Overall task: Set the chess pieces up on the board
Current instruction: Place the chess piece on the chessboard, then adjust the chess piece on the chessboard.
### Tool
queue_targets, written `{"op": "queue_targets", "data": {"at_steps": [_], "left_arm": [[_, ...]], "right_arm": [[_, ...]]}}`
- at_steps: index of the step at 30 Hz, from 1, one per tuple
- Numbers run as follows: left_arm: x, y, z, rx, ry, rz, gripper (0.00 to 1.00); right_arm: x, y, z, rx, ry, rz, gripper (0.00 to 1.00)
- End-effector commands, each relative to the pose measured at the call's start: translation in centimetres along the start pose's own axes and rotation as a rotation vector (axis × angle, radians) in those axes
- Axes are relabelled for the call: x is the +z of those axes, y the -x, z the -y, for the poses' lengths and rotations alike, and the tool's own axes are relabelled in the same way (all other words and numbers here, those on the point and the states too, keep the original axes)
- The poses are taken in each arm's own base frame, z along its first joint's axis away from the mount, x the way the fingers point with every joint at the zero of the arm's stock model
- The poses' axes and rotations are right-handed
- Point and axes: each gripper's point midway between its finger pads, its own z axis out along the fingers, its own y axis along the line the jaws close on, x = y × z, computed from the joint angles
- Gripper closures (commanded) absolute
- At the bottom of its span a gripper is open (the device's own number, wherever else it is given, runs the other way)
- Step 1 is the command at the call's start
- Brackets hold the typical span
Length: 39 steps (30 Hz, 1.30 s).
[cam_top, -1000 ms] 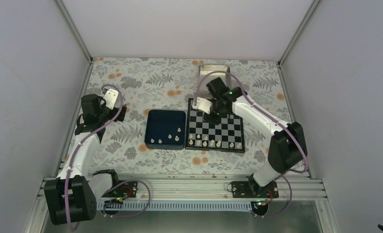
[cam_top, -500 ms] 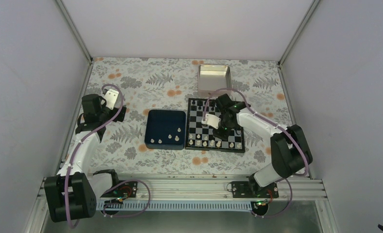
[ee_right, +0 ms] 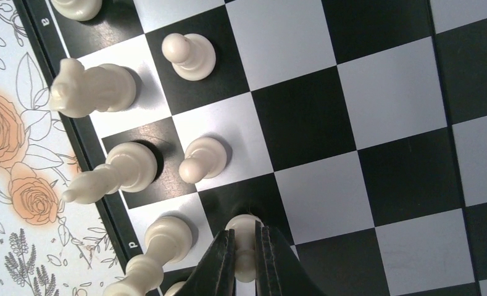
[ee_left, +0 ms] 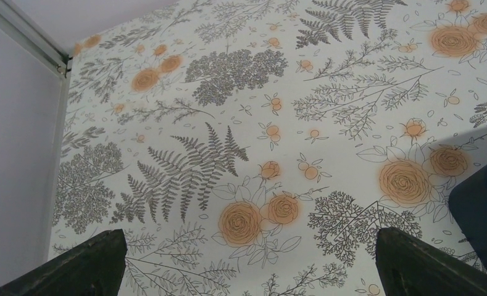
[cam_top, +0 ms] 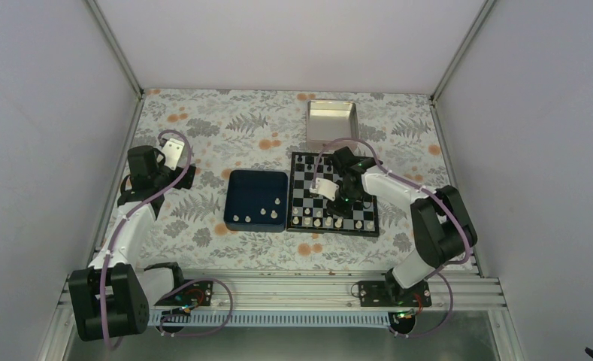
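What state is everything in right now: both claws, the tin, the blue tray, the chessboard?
Right gripper: shut on a pawn.
Left gripper: open, empty.
Tin: empty.
Tray: holds a few white pieces.
Board: partly set up.

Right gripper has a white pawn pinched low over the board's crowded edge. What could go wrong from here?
1. The right gripper holds the pawn close beside a neighbouring pawn and a tall back-row piece; opening or lifting away may knock one over.
2. The held pawn seems to sit near a square's border on the board, so it may land off centre.
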Motion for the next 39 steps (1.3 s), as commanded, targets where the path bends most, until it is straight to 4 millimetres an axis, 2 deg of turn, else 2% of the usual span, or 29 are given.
{"op": "queue_targets", "data": {"at_steps": [1,13,21,30,39], "left_arm": [[0.0,0.2,-0.2,-0.002,0.003,0.013,0.00],[0.0,0.2,-0.1,0.000,0.001,0.013,0.00],[0.0,0.2,-0.1,0.000,-0.001,0.014,0.00],[0.0,0.2,-0.1,0.000,0.000,0.015,0.00],[-0.1,0.3,-0.1,0.001,0.001,0.016,0.00]], "right_arm": [[0.0,0.5,-0.6,-0.027,0.031,0.019,0.95],[0.7,0.9,-0.1,-0.026,0.029,0.009,0.91],[-1.0,2.0,0.4,-0.038,-0.008,0.048,0.78],[-3.7,3.8,0.2,-0.055,-0.018,0.085,0.74],[-2.4,4.3,-1.3,-0.080,0.001,0.049,0.65]]}}
